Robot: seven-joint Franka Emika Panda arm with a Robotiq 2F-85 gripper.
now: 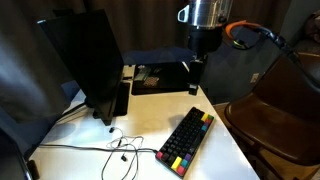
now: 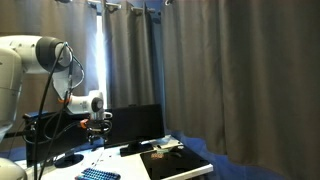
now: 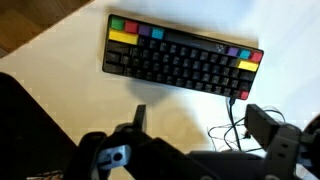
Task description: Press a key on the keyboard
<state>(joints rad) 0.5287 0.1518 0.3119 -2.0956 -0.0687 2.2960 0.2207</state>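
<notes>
The keyboard [image 1: 187, 140] is seen lying on the white desk [image 1: 150, 112], with the claw [image 1: 195, 76] held above and clear of it, jaws apart. A clean press is judged best made with jaws closed, lowered squarely onto one key.

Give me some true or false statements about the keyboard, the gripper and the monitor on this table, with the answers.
The gripper is pressing a key on the keyboard. False: it hangs above the table, apart from the keyboard.
The keyboard has brightly coloured keys along its edge. True.
The monitor lies flat on the table. False: it stands upright.
Loose cables lie on the table near the keyboard. True.
The gripper is shut. False: its fingers stand apart in the wrist view.
</notes>
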